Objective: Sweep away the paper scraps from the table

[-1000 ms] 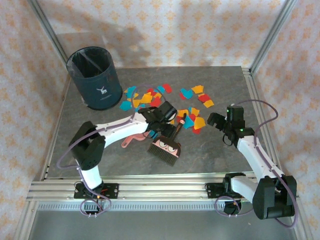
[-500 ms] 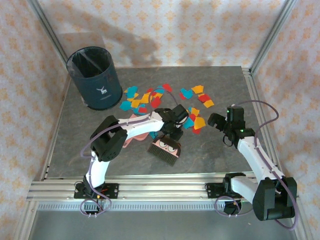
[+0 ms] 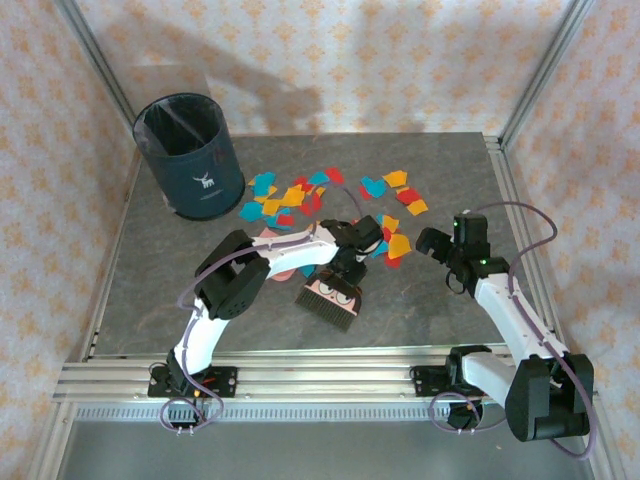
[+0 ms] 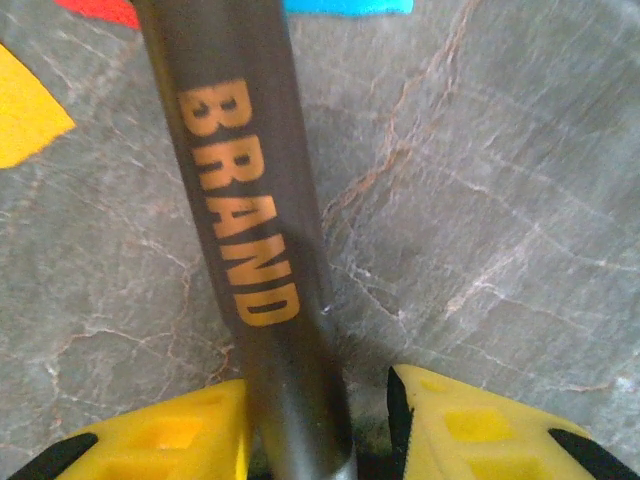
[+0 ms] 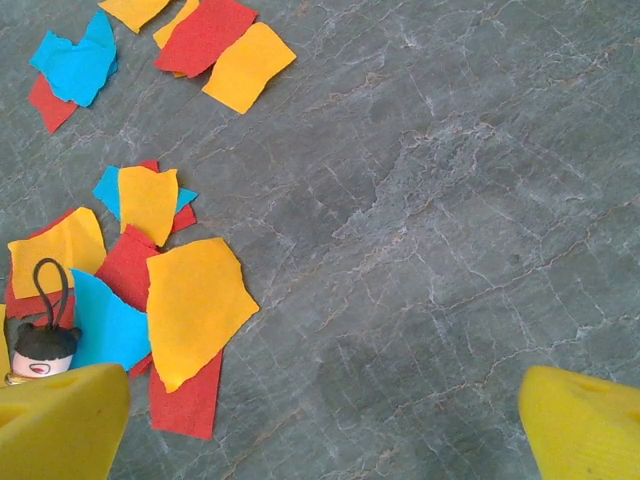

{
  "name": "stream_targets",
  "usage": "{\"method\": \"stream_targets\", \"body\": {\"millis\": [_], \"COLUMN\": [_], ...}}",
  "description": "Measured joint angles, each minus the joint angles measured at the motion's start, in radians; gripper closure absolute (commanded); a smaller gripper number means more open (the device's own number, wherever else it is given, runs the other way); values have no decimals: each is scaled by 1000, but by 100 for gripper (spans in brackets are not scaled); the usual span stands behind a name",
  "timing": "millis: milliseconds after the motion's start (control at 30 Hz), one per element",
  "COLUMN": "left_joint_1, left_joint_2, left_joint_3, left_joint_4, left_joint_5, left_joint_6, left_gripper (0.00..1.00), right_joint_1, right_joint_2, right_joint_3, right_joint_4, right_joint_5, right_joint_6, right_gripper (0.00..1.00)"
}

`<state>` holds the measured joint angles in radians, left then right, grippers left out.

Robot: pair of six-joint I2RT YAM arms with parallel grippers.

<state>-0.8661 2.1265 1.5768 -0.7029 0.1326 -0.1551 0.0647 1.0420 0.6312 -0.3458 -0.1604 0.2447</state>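
Red, yellow-orange and blue paper scraps [image 3: 295,195] lie across the far middle of the table [image 3: 430,310], with a second cluster of scraps [image 3: 395,190] to the right. A hand brush [image 3: 330,295] with a cartoon face lies near the middle, its dark handle [image 4: 245,220] lettered BRAND. My left gripper [image 3: 355,250] [image 4: 318,400] straddles this handle: the left pad touches it and a narrow gap shows at the right pad. My right gripper [image 3: 432,243] [image 5: 320,425] hovers open over bare table, beside a yellow scrap [image 5: 195,305] and the handle's end [image 5: 45,345].
A dark blue bin [image 3: 190,155] stands at the far left corner. A pink dustpan [image 3: 283,272] lies mostly hidden under my left arm. Aluminium rails [image 3: 300,375] edge the table, and patterned walls close in the sides.
My left gripper has slid right and down onto the brush handle, and its jaws have narrowed around it. The right arm has stayed still.
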Motion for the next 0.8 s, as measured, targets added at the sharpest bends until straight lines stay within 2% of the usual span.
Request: {"method": "stream_targets", "body": {"millis": [233,467,600,800], "left_joint_1": [-6,-11,-11,-7], "left_joint_2": [8,-8,-58,-192], "left_joint_3": [10,-16,-90,-226], "left_joint_4": [-5,25,79,183], "left_joint_5": [-9,-10,-11,-14], "left_joint_6": [-1,-3,-3,0], "left_gripper": [74,79,79,79], "right_joint_1": [0,0,0,0], "right_joint_2": [0,0,2,40], "right_joint_3": [-5,-6,-6,-6], "right_joint_4": [0,1,5,53], "right_joint_5": [0,-20,-78,-260], "right_joint_6": [7,22,29,32], "right_gripper": [1,1,0,6]}}
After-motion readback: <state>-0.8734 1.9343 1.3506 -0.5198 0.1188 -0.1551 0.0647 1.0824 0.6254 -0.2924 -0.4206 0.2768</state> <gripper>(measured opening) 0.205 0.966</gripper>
